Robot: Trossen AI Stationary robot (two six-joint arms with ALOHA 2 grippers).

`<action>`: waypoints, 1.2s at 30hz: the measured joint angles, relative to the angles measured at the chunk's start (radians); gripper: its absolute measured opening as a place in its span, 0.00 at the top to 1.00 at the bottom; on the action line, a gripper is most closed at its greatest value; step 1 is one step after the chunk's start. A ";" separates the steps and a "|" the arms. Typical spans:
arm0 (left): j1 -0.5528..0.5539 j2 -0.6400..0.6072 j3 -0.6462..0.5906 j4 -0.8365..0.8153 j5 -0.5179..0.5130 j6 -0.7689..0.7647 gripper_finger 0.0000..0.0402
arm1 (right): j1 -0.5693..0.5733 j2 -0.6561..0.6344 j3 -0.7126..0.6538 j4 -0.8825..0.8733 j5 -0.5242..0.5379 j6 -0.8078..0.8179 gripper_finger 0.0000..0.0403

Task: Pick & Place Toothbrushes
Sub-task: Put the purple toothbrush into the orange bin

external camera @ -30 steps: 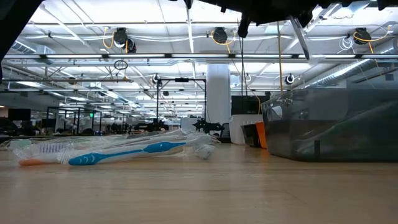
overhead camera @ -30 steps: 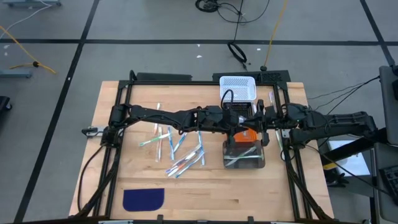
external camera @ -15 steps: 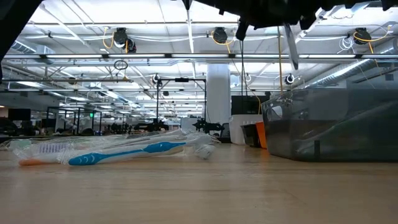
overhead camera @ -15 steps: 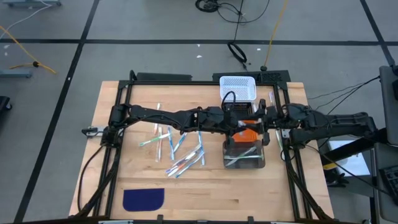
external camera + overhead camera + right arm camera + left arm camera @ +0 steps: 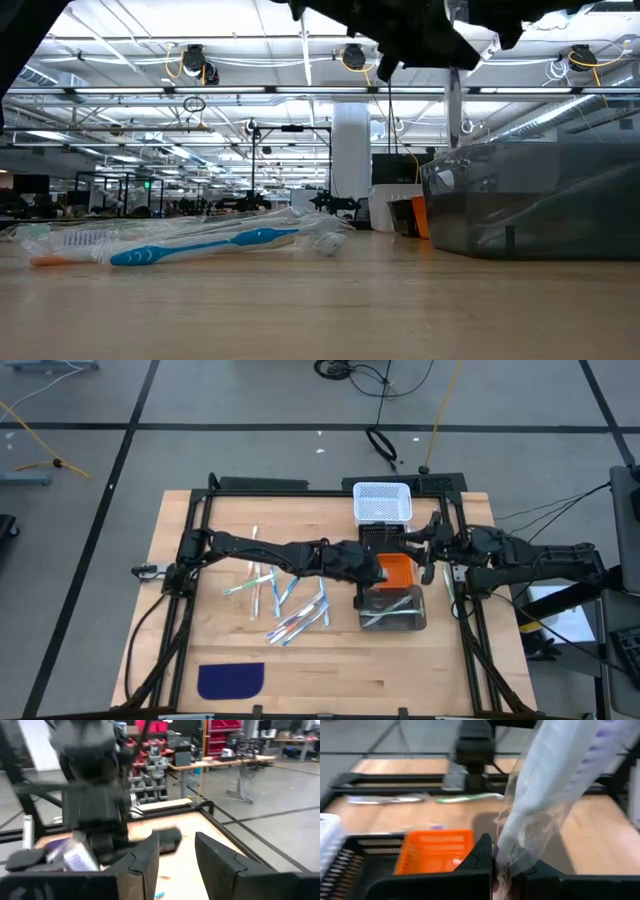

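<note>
My left gripper (image 5: 378, 565) reaches across the table and is shut on a toothbrush (image 5: 545, 795) in a clear wrapper, above the orange bin (image 5: 397, 568) and the clear bin (image 5: 392, 610). In the low view that toothbrush (image 5: 455, 95) stands nearly upright over the clear bin's (image 5: 540, 200) far side. My right gripper (image 5: 425, 550) stands just to its right, open (image 5: 177, 852), with nothing between its fingers. Several loose toothbrushes (image 5: 285, 600) lie flat on the wooden table, and others lie in the clear bin. My left gripper pinches the wrapped toothbrush by one end (image 5: 502, 857) between its two fingers. The rest of it runs on past the fingertips, away from the gripper. It is lifted clear of the table and of both bins.
A white mesh basket (image 5: 382, 501) stands at the table's far edge behind the bins. A dark blue cloth patch (image 5: 230, 680) lies near the front left. A black frame (image 5: 300, 490) rims the work area. Bare wood shows at the front middle.
The held toothbrush has swung from slanting to nearly upright in the low view as my left gripper tipped downward over the bins. My right gripper has drawn back a little toward the table's right edge, away from the left gripper.
</note>
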 joint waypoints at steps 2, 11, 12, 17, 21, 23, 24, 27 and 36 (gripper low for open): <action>0.002 0.001 0.002 0.002 -0.009 0.000 0.99 | -0.002 -0.008 -0.001 -0.004 0.008 0.000 0.71; 0.003 0.003 0.002 0.023 -0.013 0.018 0.99 | -0.001 -0.017 -0.001 -0.029 -0.008 0.021 0.72; 0.005 0.003 0.002 0.022 -0.024 0.019 0.99 | -0.001 -0.016 -0.001 -0.029 -0.008 0.021 0.72; 0.012 0.031 0.003 0.040 -0.055 0.021 0.99 | -0.001 -0.014 -0.001 -0.044 -0.006 0.021 0.72; 0.032 0.080 0.002 0.079 -0.031 0.017 0.99 | -0.001 -0.015 -0.001 -0.052 0.014 0.021 0.72; 0.042 0.098 0.002 0.087 -0.030 0.009 0.99 | -0.002 -0.015 -0.001 -0.061 0.017 0.021 0.72; 0.049 0.101 0.002 0.087 -0.030 0.000 0.99 | -0.002 -0.015 -0.001 -0.065 0.016 0.021 0.72; 0.065 0.103 0.001 0.063 -0.015 -0.015 0.99 | -0.001 -0.015 -0.001 -0.086 0.017 0.021 0.72; 0.075 0.111 0.003 0.022 0.007 -0.028 0.99 | -0.020 -0.014 -0.002 -0.105 0.042 0.021 0.72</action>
